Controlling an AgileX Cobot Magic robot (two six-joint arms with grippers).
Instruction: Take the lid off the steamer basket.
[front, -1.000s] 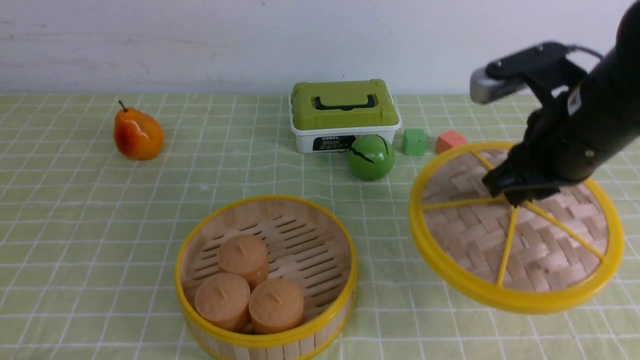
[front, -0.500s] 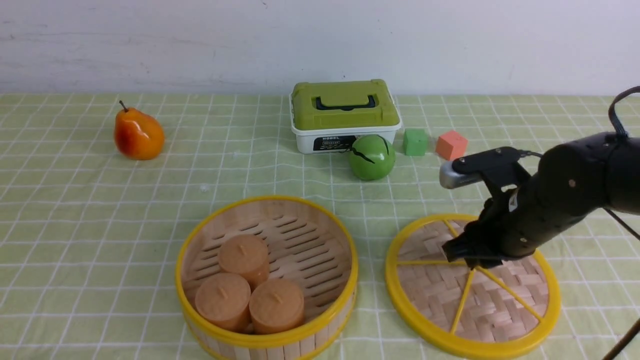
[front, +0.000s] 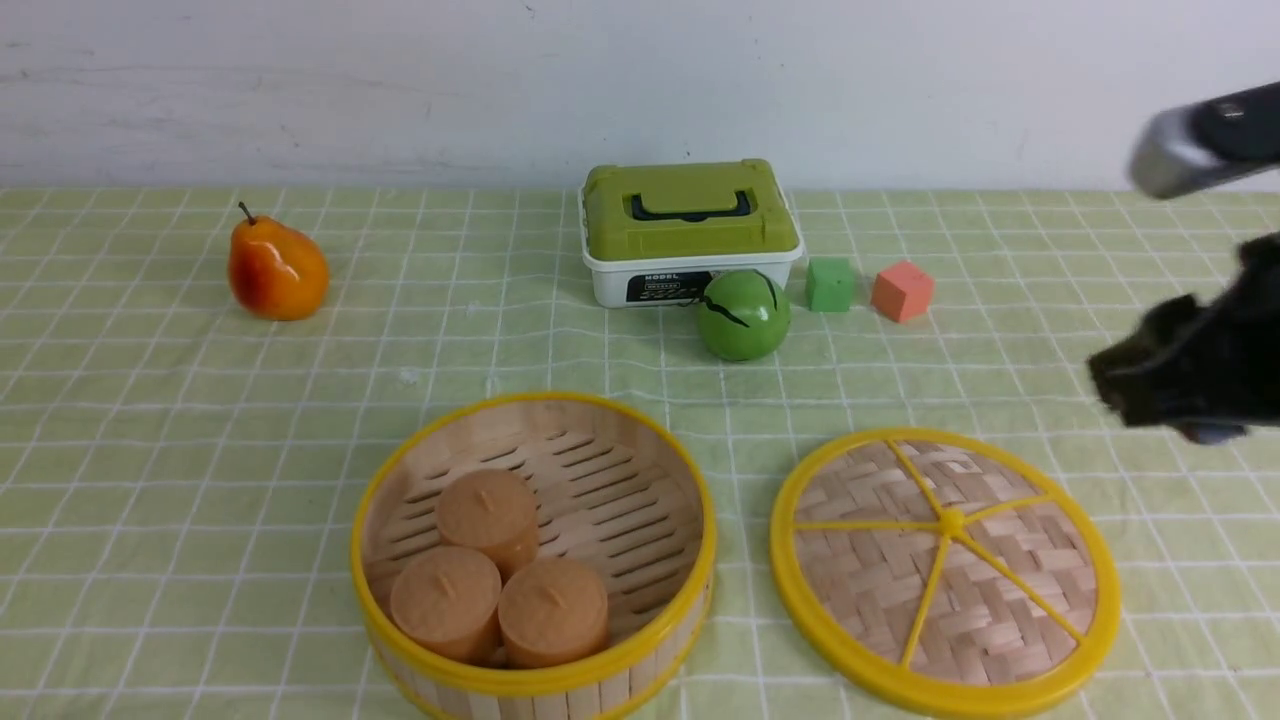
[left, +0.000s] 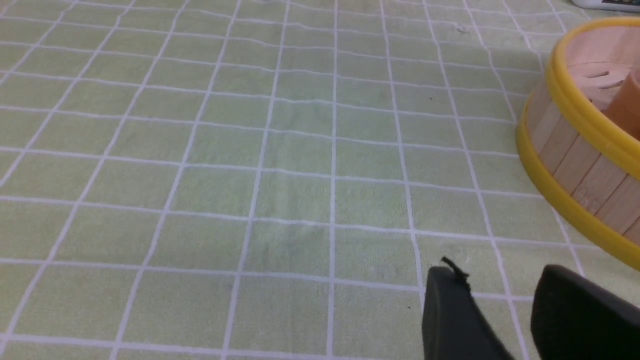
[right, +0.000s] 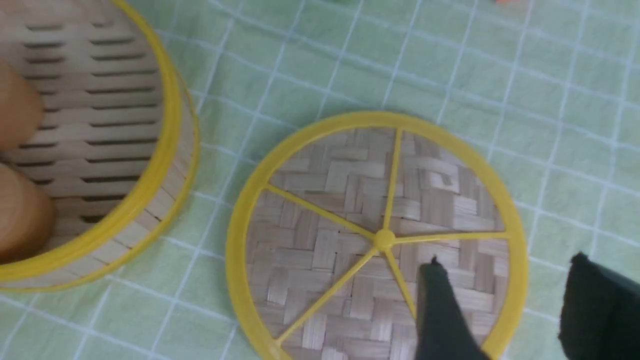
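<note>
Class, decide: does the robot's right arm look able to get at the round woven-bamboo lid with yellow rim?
Probably yes: the lid lies flat and uncovered, with the open right gripper hovering above its edge.

One piece of lettering only, on a black label stuck to the white front wall of the green-lidded storage box, at the far middle of the checked cloth. Top line in pale capitals, reading roughly "MODEL" — small and soft, so not certain. Beneath it a second, finer line — too blurred to make out. Right end of the label just behind the green ball.
</note>
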